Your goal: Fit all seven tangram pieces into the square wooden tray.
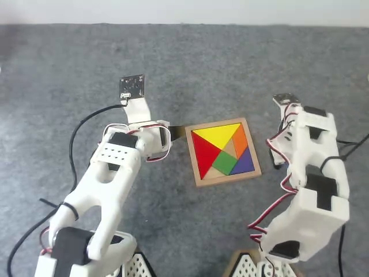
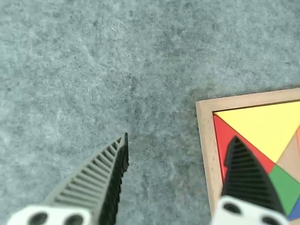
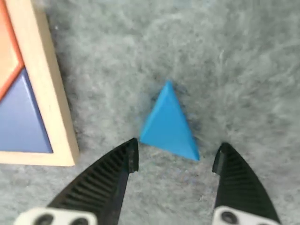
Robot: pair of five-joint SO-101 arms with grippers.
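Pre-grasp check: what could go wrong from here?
1. The blue triangle lies flat on the mat inside the open right gripper. Closing on its slanted edges may squirt it out.
2. The open left gripper hangs with one finger over the tray rim and could nudge the tray.

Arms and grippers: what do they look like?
The left arm and right arm are white shells with black motor blocks. Red, white and black wires loop along them; a black cable trails off the left arm. The left gripper and right gripper have black, ribbed, pointed fingers.
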